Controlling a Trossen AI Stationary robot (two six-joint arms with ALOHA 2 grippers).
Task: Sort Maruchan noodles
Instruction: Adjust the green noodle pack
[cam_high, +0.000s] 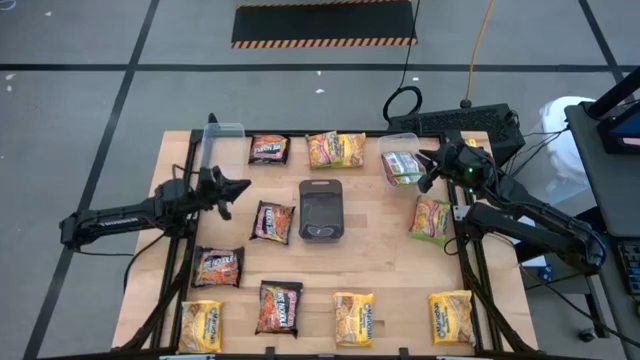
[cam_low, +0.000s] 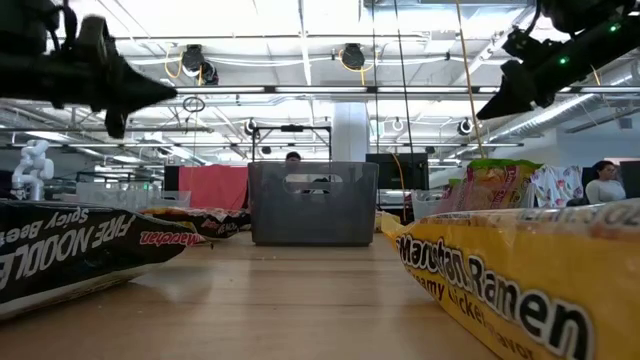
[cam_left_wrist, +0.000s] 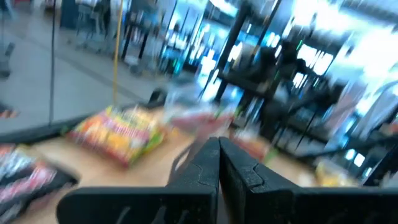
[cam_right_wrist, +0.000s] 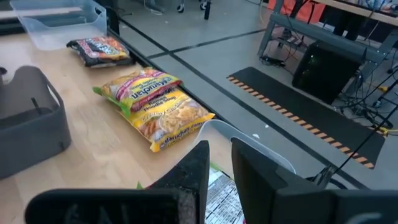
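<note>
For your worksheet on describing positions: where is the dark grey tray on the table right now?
In the high view, the dark grey tray sits near the table's middle, between the two arms, with a dark brown packet just to its left.

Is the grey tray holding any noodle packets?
No. In the high view the grey tray at the table's middle is empty; packets lie around it.

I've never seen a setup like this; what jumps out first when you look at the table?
Colourful ramen packets lie scattered over the wooden table, with three yellow packets and a dark one along the near edge. A dark grey tray sits in the middle. The right gripper hovers, fingers parted, over a clear tub at the far right that holds a green-edged packet, while the left gripper moves shut above the left side.
</note>
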